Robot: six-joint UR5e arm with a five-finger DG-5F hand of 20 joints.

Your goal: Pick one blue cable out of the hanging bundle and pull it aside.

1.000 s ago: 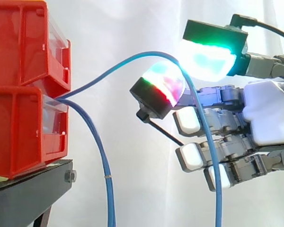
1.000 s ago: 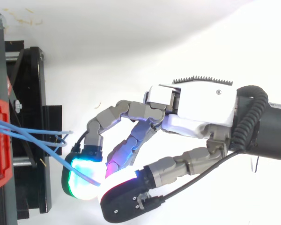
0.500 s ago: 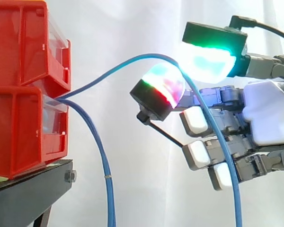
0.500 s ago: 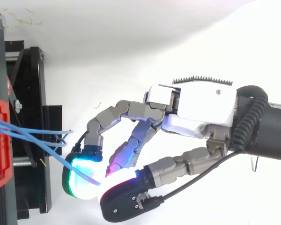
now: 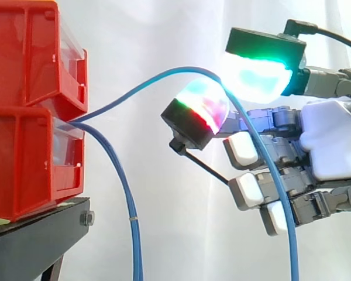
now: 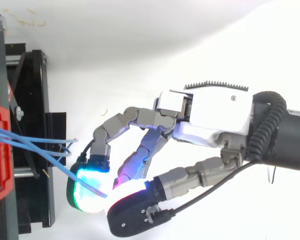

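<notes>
The hand (image 6: 210,112), well apart from the red bins (image 5: 29,111) on the black stand (image 5: 35,237), pinched one blue cable (image 5: 164,74) between two glowing pads (image 5: 202,105). The cable was being held still, drawn aside; next it likely needed drawing farther off without slipping. A second cable (image 5: 128,199) hung by the bins, not in the way.

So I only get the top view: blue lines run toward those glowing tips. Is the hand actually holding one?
Observer: Yes. From the side, one blue cable is pinched between two glowing pads of the hand.
Operator: Where does it go after the pinch?
Observer: It arches over and hangs down in front of the other fingers.
Operator: And the others?
Observer: A second cable drops from the lower red bin beside the black stand, apart from the hand.
</notes>
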